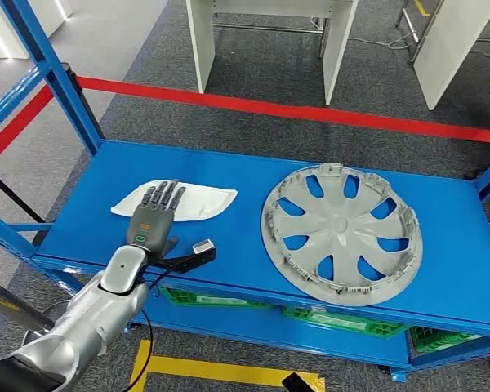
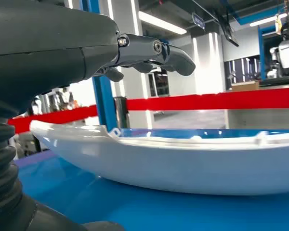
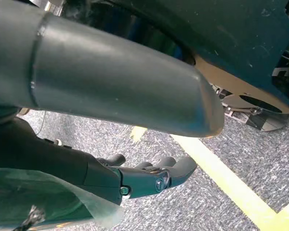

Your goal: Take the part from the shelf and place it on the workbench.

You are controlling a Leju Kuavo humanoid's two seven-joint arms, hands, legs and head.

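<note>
Fingers of your left hand (image 1: 151,219) stretch out flat and apart, holding nothing, hovering over the near edge of the one white part (image 1: 175,201) lying on the blue shelf (image 1: 242,237). Your right hand (image 3: 150,177) hangs over grey carpet, fingers loosely extended and empty. Farther right on the shelf lies one grey wheel cover (image 1: 341,233), well apart from the part, with a red barrier tape (image 1: 304,109) beyond.
</note>
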